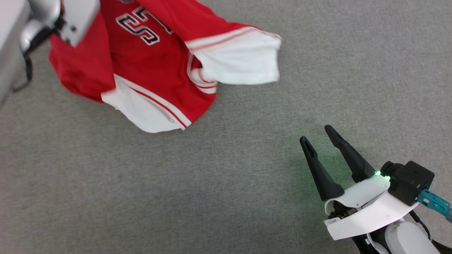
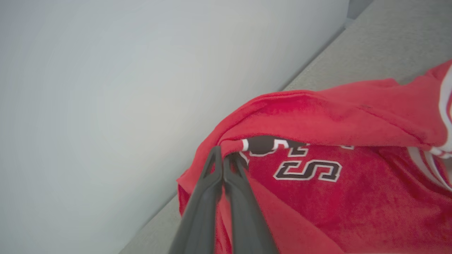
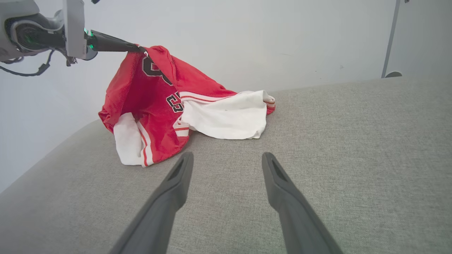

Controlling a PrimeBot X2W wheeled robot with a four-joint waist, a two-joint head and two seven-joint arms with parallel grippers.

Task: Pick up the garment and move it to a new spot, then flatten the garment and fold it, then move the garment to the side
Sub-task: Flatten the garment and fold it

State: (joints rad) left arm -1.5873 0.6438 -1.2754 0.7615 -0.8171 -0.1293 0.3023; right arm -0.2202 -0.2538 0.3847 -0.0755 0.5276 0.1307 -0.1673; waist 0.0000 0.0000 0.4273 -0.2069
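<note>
Now we see left gripper (image 2: 223,158) clamped on the garment (image 1: 155,67), 11 o'clock; right gripper (image 1: 316,134) spread and empty, 4 o'clock, well apart from it.

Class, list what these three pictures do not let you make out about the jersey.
Head view: the top edge cuts off the garment and its print; where it is held is out of frame.
Left wrist view: a red fold hides the print's upper line, just past the left gripper.
Right wrist view: creases hide most of the print; the pinched cloth is too small to judge.
</note>
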